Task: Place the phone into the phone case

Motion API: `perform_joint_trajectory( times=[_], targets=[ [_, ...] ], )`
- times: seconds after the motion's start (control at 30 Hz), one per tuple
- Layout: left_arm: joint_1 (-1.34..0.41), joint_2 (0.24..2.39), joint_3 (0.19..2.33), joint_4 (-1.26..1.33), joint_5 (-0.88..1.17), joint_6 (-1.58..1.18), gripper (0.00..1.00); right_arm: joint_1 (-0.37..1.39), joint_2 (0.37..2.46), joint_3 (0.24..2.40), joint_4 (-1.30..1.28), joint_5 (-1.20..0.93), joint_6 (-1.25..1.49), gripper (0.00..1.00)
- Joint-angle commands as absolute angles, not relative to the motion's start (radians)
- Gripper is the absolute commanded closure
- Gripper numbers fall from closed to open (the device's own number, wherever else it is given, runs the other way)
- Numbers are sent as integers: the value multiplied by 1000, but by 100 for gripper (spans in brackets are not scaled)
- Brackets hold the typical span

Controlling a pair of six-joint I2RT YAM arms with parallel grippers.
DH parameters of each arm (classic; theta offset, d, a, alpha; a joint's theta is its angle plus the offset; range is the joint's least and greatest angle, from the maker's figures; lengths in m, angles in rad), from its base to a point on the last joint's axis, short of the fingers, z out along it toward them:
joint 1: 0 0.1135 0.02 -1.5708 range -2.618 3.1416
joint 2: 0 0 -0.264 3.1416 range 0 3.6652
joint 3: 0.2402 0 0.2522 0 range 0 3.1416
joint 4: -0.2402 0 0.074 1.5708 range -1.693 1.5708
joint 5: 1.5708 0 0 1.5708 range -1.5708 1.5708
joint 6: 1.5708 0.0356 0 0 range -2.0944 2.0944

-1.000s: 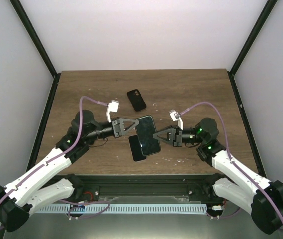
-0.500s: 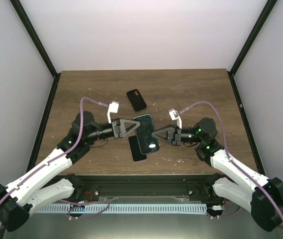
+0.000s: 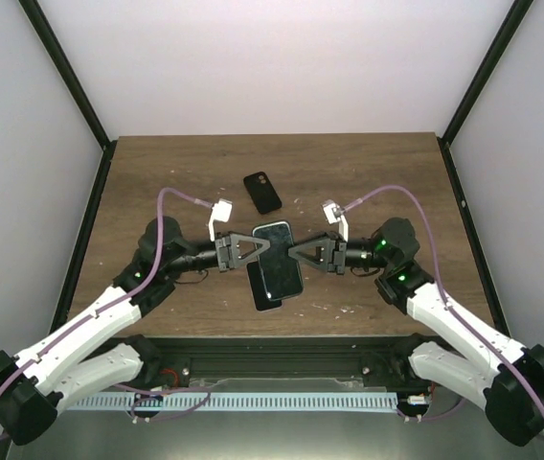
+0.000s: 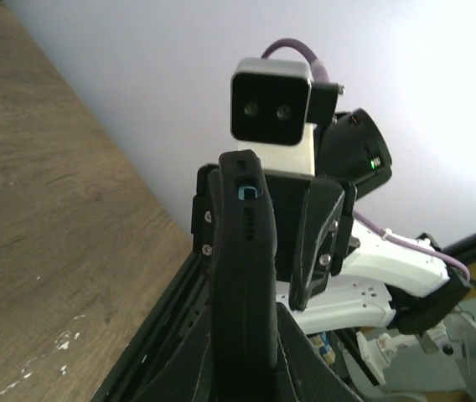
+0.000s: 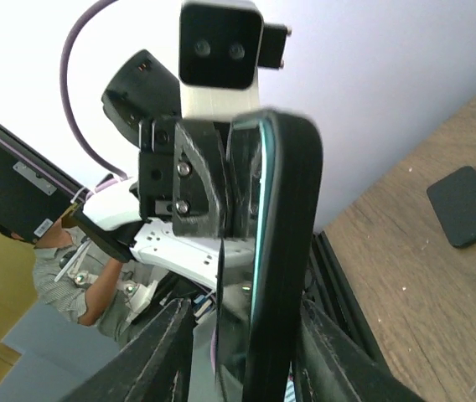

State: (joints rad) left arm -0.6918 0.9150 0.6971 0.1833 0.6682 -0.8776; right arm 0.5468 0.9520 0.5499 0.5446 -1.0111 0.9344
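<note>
The phone, black with a glossy screen and a pale clear rim, is held in the air above the table's front middle. My left gripper is shut on its left long edge. In the left wrist view the phone stands edge-on between the jaws of that gripper. My right gripper is at the phone's right edge. In the right wrist view its jaws straddle the phone, with a gap on one side. No separate clear case with a white ring shows.
A black slab with a corner camera cutout lies behind the phone and shows in the right wrist view. A second dark slab lies on the table under the held phone. A black rail runs along the front edge.
The phone has moved left in my left gripper and turned straighter. My right gripper has followed and now has its jaws around the phone's right edge.
</note>
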Motion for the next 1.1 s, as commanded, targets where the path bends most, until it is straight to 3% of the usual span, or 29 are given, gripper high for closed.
perform_joint_trajectory(
  times=[0.0,0.3,0.53,0.8,1.07],
  targets=[
    [-693,905,709,226,779,-855,100,555,917,667,439,-956,852,66],
    [-693,919,756,123,840,-768,100,556,947,749,390,-957,835,74],
    [-693,939,818,-84,732,-685,100,555,960,772,343,-959,806,99],
    [-692,981,888,-281,596,-582,100,557,969,805,253,-920,779,99],
    [-693,946,850,-115,662,-693,100,556,949,707,260,-963,798,56]
  ],
)
